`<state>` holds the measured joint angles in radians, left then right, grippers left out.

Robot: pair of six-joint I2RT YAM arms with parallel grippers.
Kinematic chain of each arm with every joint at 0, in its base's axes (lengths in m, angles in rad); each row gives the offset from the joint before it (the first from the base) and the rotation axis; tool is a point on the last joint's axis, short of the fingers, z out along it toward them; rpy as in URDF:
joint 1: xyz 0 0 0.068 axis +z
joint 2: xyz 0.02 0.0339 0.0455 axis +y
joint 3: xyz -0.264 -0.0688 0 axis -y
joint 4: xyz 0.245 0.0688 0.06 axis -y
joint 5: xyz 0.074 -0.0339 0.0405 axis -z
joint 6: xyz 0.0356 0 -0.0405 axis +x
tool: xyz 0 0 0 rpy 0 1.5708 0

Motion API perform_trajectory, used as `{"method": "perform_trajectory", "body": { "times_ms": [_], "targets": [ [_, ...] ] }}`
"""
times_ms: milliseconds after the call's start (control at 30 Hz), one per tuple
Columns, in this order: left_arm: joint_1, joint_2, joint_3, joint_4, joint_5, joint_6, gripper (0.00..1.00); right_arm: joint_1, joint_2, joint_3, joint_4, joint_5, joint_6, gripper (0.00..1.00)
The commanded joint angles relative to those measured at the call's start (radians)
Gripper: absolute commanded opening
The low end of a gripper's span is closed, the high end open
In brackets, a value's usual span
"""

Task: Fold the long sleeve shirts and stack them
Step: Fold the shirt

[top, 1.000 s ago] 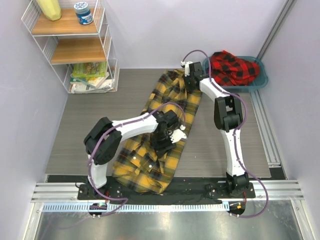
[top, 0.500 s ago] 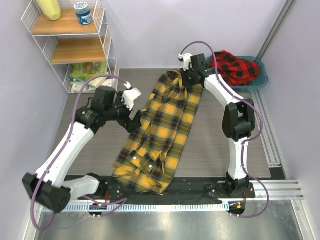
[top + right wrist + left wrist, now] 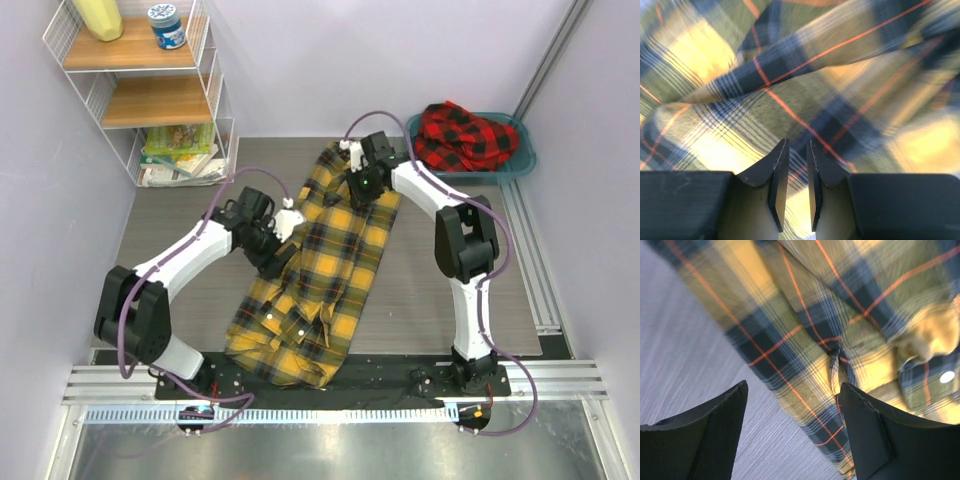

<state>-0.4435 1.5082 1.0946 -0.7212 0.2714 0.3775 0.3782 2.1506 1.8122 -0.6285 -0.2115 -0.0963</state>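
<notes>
The yellow shirt (image 3: 330, 260) lies stretched lengthwise down the middle of the table (image 3: 231, 274), from the far edge to the near edge, with its sides already turned in. The red shirt (image 3: 465, 135) sits bunched in the basin (image 3: 525, 160) at the far right corner. This looks like the start of a later fold. The left gripper (image 3: 792, 395) hangs over the shirt's left edge with its fingers (image 3: 725, 415) spread wide and holding nothing, cloth and bare table both showing between them. The right gripper (image 3: 797, 145) is low over the far end of the shirt, its fingers drawn to a narrow slit. That view is blurred, so I cannot tell whether cloth is pinched there. Next, the cloth probably needs a firm hold on a single edge before it is carried across
</notes>
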Motion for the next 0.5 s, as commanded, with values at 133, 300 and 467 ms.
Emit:
{"method": "perform_trajectory", "body": {
  "times_ms": [133, 300, 467],
  "targets": [
    [-0.072, 0.111, -0.110, 0.009, -0.090, 0.098, 0.70, 0.022, 0.115, -0.001, 0.004, 0.076, -0.034, 0.25],
    [-0.256, 0.176, -0.124, 0.009, -0.083, 0.020, 0.61, 0.022, 0.213, 0.087, 0.030, 0.122, -0.077, 0.25],
    [-0.440, 0.257, -0.056, 0.014, -0.025, -0.069, 0.58, 0.022, 0.268, 0.194, 0.058, 0.132, -0.131, 0.24]
  ]
}}
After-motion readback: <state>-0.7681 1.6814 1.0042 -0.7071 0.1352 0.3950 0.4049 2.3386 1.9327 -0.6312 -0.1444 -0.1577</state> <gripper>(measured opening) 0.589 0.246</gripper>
